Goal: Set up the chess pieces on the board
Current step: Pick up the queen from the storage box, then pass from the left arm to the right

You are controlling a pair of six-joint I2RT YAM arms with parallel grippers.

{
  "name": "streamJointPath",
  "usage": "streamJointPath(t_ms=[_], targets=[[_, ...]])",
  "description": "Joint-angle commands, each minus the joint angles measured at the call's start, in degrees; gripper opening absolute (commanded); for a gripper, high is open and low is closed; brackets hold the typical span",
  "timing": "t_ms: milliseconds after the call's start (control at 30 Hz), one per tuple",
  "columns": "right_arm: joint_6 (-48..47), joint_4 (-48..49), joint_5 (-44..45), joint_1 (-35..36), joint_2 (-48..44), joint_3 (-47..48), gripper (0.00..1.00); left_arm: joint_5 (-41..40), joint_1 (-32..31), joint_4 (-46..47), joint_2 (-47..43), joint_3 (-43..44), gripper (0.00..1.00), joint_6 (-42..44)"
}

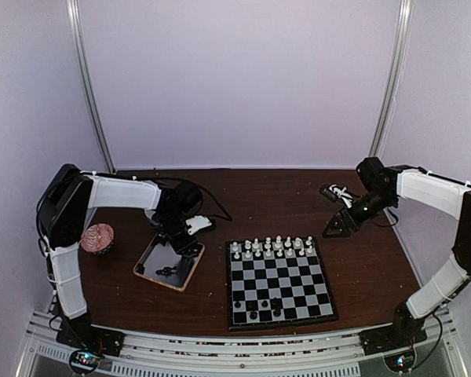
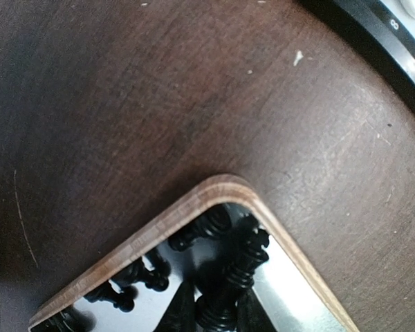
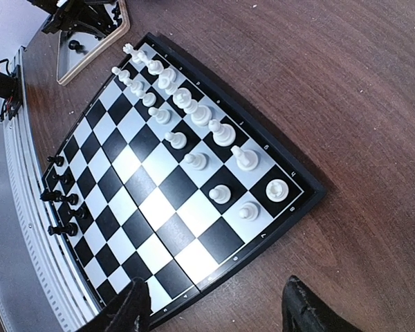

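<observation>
Around the action first: a ribbed pinkish lump sits at the left of the top view. The small black-and-white item upper right is the right arm's wrist camera on its mount. Nothing crowds the board at lower centre, flat and glossy in black and light-grey checks. White pieces line its far two rows, and a few black pieces stand along the near edge. More black ones lie jumbled in the tray just left of the board, its layered wooden rim rounded at the corner. The left gripper straddles one ridged black piece there, fingers cut off by the frame's bottom edge. Gripping or merely flanking, I cannot tell. The right gripper hovers over the dark wood table by the board's upper-right corner, fingers wide apart, holding nothing.
</observation>
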Motion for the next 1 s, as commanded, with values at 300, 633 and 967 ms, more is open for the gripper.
streamJointPath(t_ms=[300,633,967], targets=[[3.53,-4.81,-2.78,2.83,-5.64,12.92,0.61,10.3,-0.65,10.25,-20.49,-6.05,0.1,-7.41],[12.75,-1.1,-7.55,16.28,-0.01,21.42,0.62,22.74,-7.54,33.01,-24.1,-7.0,0.11,-18.8],[16.78,-2.81,-8.68,23.37,7.91,28.34,0.62,25.77,-12.38,38.77,-19.49,-3.87,0.12,-21.92]])
